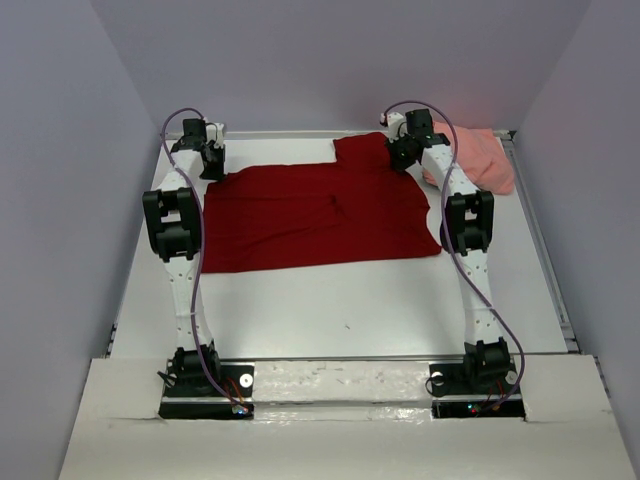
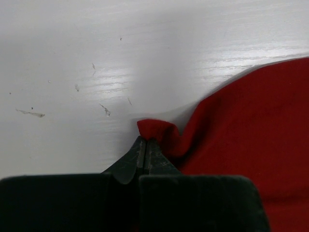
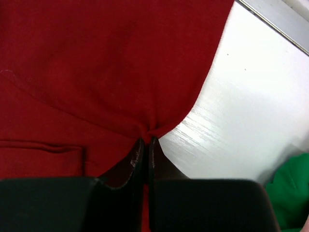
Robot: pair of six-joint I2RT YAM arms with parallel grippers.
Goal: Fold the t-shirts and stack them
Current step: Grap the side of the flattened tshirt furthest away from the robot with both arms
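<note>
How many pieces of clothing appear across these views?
3. The dark red t-shirt lies spread mid-table; the salmon pink one is bunched at the far right; green fabric shows only in the right wrist view. More may be hidden.

Green fabric cut off at corner, pink shirt partly behind right arm

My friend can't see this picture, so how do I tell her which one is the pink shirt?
Start at the white table and go to its far right corner. The pink shirt lies there in a crumpled heap. Its neighbour, the dark red shirt, is spread out flat, so pick the pale, bunched-up one.
</note>
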